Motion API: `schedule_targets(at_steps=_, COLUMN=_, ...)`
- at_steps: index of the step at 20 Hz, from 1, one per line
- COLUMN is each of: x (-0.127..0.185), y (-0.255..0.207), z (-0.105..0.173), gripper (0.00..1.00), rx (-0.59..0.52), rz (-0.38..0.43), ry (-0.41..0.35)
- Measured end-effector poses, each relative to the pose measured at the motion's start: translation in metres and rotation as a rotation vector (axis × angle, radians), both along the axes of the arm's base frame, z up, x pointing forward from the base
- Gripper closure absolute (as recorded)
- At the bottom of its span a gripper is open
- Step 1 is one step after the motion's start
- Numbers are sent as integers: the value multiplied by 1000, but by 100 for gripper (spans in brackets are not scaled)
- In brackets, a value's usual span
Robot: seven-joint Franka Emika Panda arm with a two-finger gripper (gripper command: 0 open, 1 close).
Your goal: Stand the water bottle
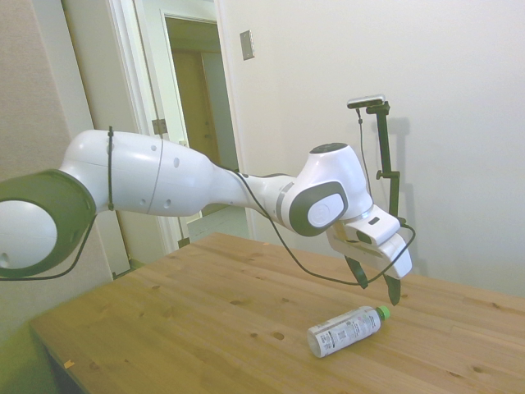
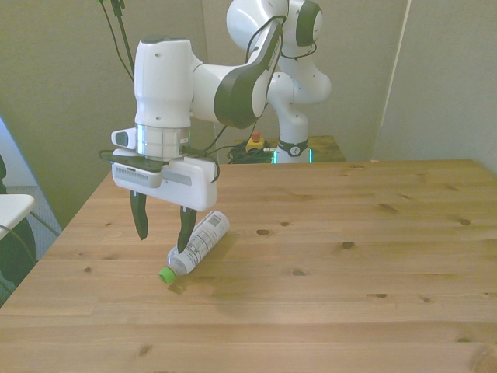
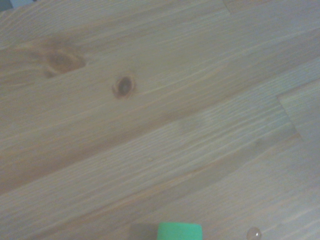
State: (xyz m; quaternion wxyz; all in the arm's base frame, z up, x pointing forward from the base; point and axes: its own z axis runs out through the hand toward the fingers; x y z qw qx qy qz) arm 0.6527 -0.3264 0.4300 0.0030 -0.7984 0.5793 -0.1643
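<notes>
Water bottle (image 2: pixel 197 245) lying flat on the table (image 2: pixel 349 264), green cap (image 2: pixel 165 275) toward seven o'clock in the front view. Gripper (image 2: pixel 162 236) above the cap end, spread wide, empty; possibly apart from the bottle.

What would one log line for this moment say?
gripper: open, above cap end | water bottle: lying on table, not gripped | green cap: on
</notes>
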Motion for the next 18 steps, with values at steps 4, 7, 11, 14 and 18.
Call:
schedule_targets(at_steps=4, x=17, y=-7, z=-22, gripper=0, rx=-7, rz=-10, ry=18)
schedule_targets(at_steps=7, x=26, y=-3, z=-41, gripper=0, rx=-3, rz=-5, ry=45)
schedule_targets(at_steps=11, x=32, y=6, z=-57, gripper=0, rx=0, rz=5, ry=68)
schedule_targets(at_steps=14, x=33, y=10, z=-65, gripper=100, rx=4, rz=11, ry=80)
schedule_targets(at_steps=18, x=34, y=15, z=-68, gripper=100, rx=9, rz=16, ry=91)
